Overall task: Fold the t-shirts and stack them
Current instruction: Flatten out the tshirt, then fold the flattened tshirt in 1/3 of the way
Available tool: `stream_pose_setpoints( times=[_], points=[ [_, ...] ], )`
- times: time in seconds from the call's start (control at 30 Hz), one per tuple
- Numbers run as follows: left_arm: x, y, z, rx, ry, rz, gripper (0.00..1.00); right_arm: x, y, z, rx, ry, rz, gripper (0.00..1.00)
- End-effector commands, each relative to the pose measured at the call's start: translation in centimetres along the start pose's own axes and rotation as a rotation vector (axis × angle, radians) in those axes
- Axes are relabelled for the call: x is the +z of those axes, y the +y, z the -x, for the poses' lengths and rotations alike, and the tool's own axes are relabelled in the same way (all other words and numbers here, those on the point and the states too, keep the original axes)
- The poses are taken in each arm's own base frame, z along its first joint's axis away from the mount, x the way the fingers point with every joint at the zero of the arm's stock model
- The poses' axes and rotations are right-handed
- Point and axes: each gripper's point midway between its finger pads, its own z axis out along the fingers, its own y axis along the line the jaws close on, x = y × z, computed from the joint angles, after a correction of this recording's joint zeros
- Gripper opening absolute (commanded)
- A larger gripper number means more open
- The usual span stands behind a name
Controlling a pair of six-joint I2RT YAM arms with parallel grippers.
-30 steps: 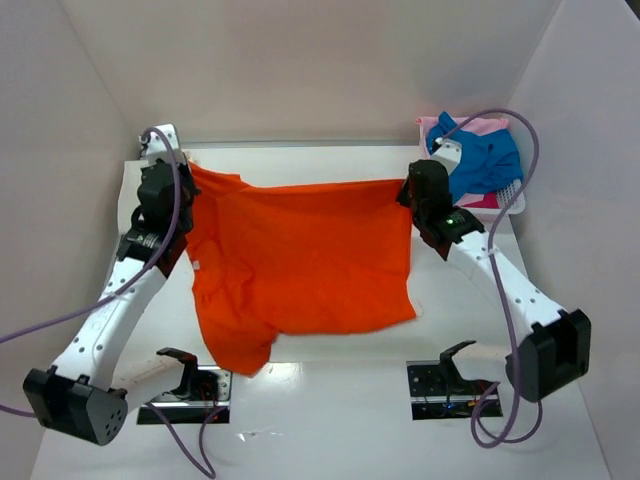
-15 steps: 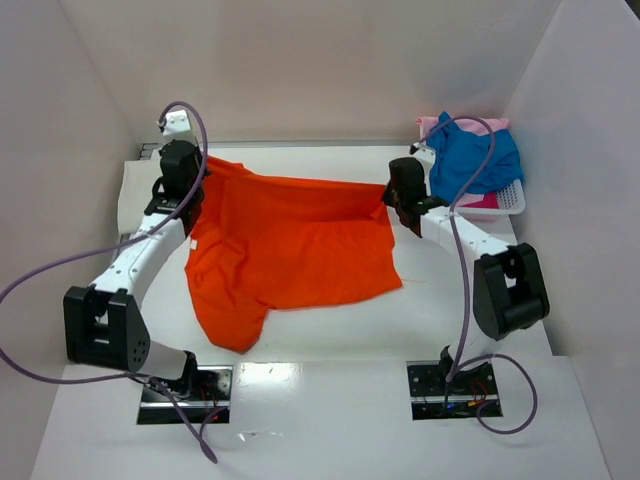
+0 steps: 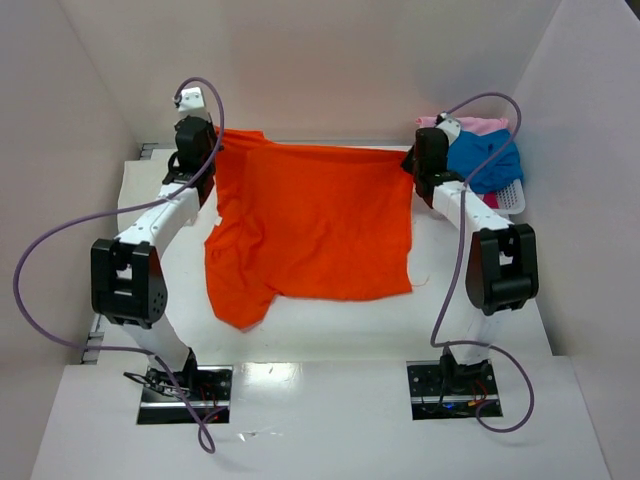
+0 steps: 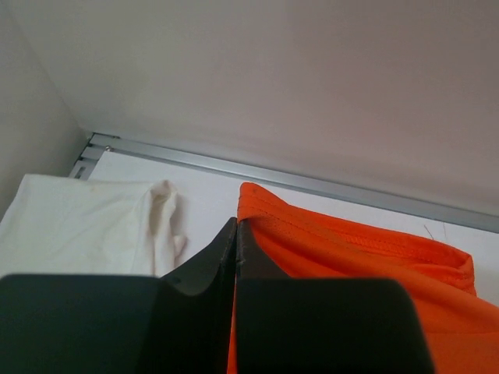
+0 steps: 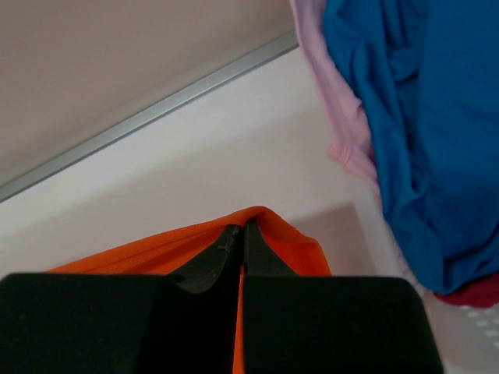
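Both arms reach far out over the table (image 3: 320,340), toward the back wall. The left arm (image 3: 150,225) bends up from its base, then stretches long and straight to the back left corner. The right arm (image 3: 470,215) does the same on the right side.

The left jaws are pinched shut on one top corner of the orange t-shirt (image 3: 310,220). The right jaws are pinched shut on the other top corner. The top edge of the shirt is pulled straight between them. The rest of the shirt spreads toward the near side, with one sleeve at the lower left.

A cream-white t-shirt (image 4: 86,226) lies flat just beside the left jaws. A blue t-shirt (image 3: 485,160) and a pink t-shirt (image 3: 482,124) sit piled in a white basket (image 3: 512,200) near the right jaws.
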Motion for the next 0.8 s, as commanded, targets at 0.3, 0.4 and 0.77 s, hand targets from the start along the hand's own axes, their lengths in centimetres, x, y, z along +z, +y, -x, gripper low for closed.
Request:
stream_pose_setpoints(
  times=[0.3, 0.4, 0.77],
  points=[
    [2.6, -0.2, 1.0, 0.034, -0.06, -0.037, 0.0, 4.5, 0.9, 0.3, -0.075, 0.004, 0.078, 0.0],
    [1.8, 0.8, 0.3, 0.044, -0.038, -0.023, 0.0, 4.1, 0.5, 0.0, -0.096, 0.013, 0.074, 0.0],
    [-5.0, 1.9, -3.9, 0.011, 0.13, -0.083, 0.0, 0.3, -1.9, -3.6, -0.115, 0.085, 0.073, 0.0]
  ],
)
